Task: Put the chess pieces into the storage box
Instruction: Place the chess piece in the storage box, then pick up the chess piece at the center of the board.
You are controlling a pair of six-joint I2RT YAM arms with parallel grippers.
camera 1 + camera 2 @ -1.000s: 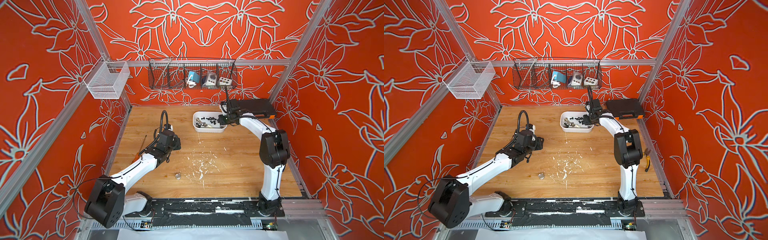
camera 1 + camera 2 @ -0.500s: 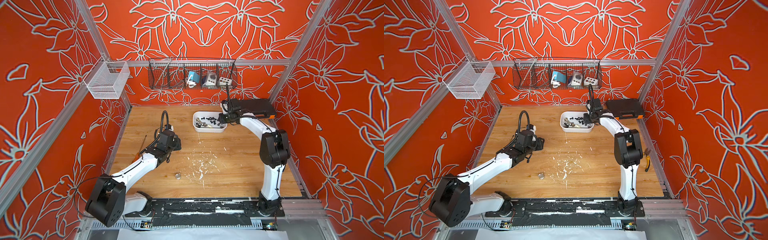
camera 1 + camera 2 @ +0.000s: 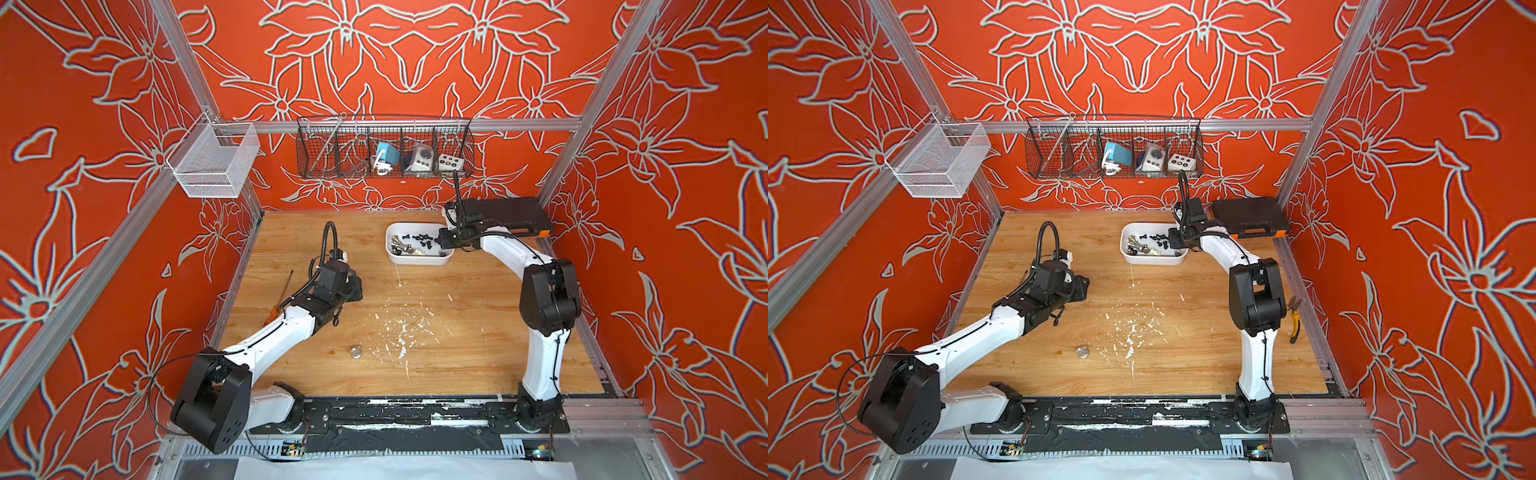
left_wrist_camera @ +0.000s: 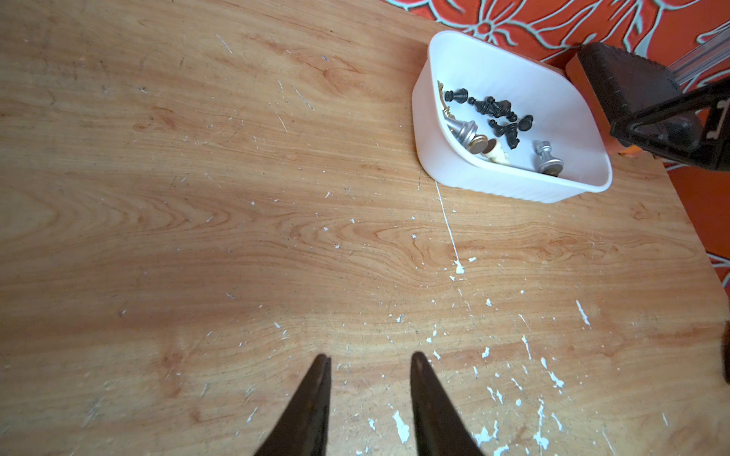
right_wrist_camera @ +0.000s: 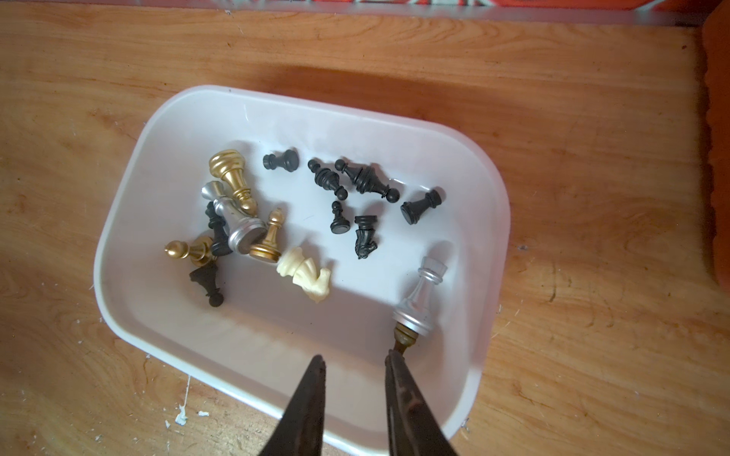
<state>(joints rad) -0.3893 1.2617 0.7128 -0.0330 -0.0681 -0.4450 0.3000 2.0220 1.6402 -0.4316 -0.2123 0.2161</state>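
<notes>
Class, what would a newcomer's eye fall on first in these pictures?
The flowered orange walls strike first, all around the table. Then the white storage box near its far edge, chess pieces tumbled inside, the right gripper open above it. One silver piece sits alone near the front.

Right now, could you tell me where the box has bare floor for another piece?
Free: the box floor between the cream knight, the lone silver piece and the right gripper. Crowded: the gold-and-silver cluster and the black pieces.
</notes>
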